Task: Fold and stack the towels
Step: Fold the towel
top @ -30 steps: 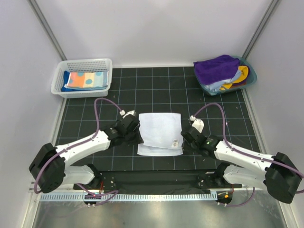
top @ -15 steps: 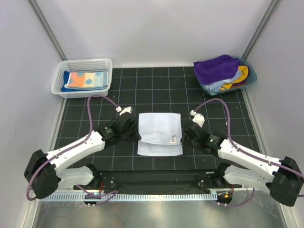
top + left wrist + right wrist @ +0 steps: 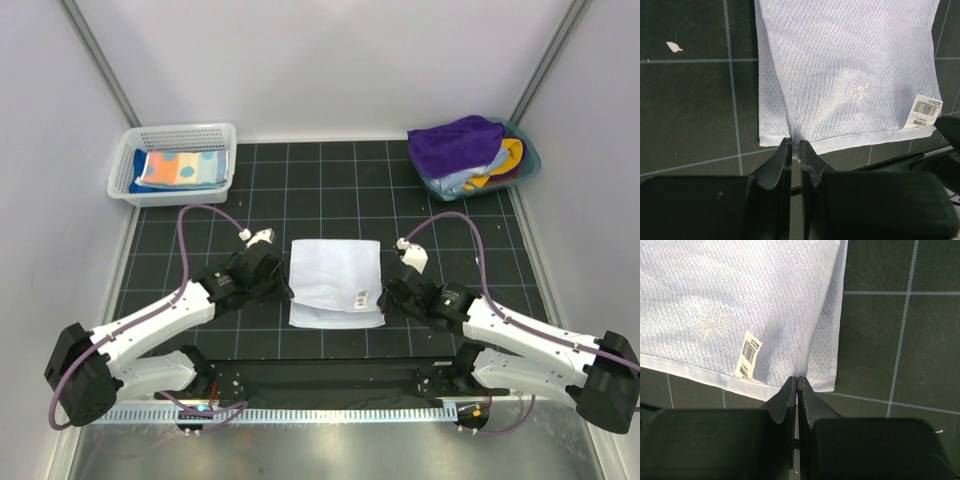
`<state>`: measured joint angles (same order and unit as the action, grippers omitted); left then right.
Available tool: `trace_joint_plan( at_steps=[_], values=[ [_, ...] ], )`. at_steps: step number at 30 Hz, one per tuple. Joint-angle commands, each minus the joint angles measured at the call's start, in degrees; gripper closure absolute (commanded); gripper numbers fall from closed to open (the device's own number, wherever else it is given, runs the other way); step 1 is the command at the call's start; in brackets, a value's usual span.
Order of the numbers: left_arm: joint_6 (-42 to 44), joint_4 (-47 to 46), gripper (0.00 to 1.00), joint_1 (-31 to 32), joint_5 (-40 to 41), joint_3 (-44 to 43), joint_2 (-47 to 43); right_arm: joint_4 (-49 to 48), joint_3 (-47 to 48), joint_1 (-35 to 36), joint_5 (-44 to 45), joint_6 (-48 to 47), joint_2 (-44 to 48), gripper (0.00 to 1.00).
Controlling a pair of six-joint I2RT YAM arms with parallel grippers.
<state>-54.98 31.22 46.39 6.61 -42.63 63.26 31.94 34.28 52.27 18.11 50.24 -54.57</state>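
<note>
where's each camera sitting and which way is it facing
Top external: above and behind the bases, looking down on left arm, right arm and the white towel.
Left wrist: looks down past left gripper pinching the towel's hem.
Right wrist: same, right gripper, same hem.
Both wrist views share the barcode tag.

We note a white towel lying at the middle of the black grid mat, folded in two, the top layer held up at its near corners by both grippers so the lower layer shows along the near edge; waffle weave, a stitched snowflake, a barcode tag near its right near corner; a polka-dot towel lies folded in the mesh basket, far left; a purple towel is heaped, crumpled, over other cloths in the teal tub, far right.
</note>
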Motion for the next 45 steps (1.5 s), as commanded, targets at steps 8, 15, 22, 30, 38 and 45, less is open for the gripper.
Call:
trace_joint_plan(
  at_steps=[8, 15, 22, 30, 38, 45],
  values=[
    [-1.4, -4.5, 1.0, 0.0, -4.1, 5.8, 2.1, -1.1, -3.0, 1.2, 2.3, 3.1, 0.0, 0.94],
    [-1.4, -10.6, 0.97, 0.0, -6.4, 9.0, 8.4, -5.2, -7.4, 1.3, 0.7, 3.9, -3.3, 0.85],
    [-0.7, -10.1, 0.6, 0.0, -5.9, 8.4, 8.2, -3.5, -6.8, 1.2, 1.0, 3.6, -2.0, 0.59],
    [3.6, -2.3, 0.47, -3.7, 1.5, -2.1, 7.1, -0.9, 3.1, -0.2, 7.0, -3.2, -4.0, 0.47],
    [10.5, -4.9, 0.5, -12.5, 5.8, -16.3, 22.1, -9.5, 15.2, -15.9, -1.2, -14.1, -22.9, 0.49],
    [15.9, -7.1, 0.54, -16.7, 6.4, -24.2, 35.4, -11.6, 24.5, -21.5, -2.4, -19.6, -37.5, 0.51]
  ],
)
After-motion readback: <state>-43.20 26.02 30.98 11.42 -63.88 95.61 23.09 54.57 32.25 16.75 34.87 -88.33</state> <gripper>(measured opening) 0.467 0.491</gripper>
